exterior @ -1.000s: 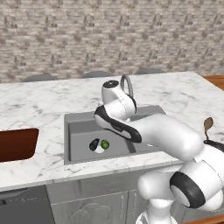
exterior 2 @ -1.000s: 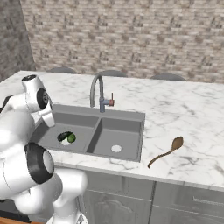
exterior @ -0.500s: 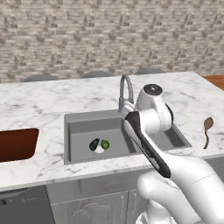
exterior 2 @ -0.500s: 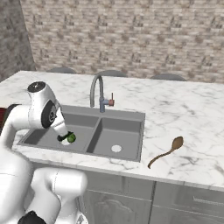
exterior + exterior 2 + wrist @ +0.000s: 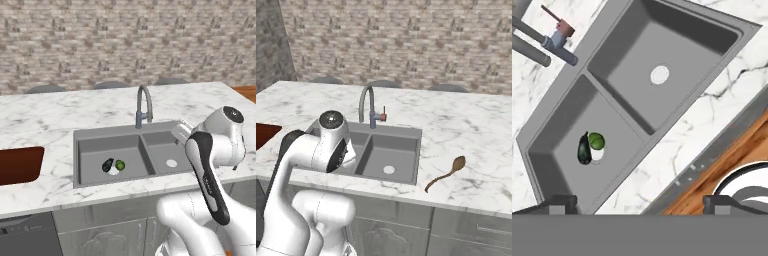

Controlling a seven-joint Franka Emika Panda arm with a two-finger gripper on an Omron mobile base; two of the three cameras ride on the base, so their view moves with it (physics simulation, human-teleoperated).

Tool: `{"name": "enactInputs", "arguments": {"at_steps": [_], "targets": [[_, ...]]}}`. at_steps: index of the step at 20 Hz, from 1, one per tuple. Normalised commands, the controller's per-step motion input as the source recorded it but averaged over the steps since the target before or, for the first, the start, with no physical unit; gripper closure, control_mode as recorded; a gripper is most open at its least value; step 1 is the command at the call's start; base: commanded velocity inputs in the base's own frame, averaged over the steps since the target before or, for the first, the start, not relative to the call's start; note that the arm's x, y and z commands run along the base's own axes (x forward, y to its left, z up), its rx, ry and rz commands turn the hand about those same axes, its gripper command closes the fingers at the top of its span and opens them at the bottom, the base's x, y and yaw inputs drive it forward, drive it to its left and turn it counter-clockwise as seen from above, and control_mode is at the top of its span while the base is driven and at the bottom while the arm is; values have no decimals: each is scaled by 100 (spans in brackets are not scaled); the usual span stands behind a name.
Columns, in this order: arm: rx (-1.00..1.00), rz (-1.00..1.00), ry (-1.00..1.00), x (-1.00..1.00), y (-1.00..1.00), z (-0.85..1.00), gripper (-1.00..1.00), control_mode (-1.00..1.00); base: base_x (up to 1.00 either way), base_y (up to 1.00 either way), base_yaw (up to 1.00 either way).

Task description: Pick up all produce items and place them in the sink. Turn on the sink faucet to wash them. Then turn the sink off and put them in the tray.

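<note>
While our tool (image 5: 637, 204) hangs wide open and holds nothing, we see the dark green one (image 5: 584, 149) touching the green ball (image 5: 597, 141) in the left basin of the sink (image 5: 677, 35)

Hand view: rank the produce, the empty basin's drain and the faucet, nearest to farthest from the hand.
From the open hand:
1. Green ball and dark oblong, together in one basin; too close to call.
2. Drain, other basin.
3. Faucet, back rim.
</note>
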Motion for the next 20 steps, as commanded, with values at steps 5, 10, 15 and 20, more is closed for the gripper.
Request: {"name": "enactInputs", "arguments": {"at_steps": [5, 10, 15, 20], "targets": [[18, 13, -10, -2, -76, 0, -100, -100, 0, 0, 0], [-3, 14, -21, 0, -34, 5, -100, -100, 0, 0, 0], [-14, 13, -22, 9, -1, 16, -100, -100, 0, 0, 0], [-17, 17, -21, 19, 0, 14, -100, -100, 0, 0, 0]]}}
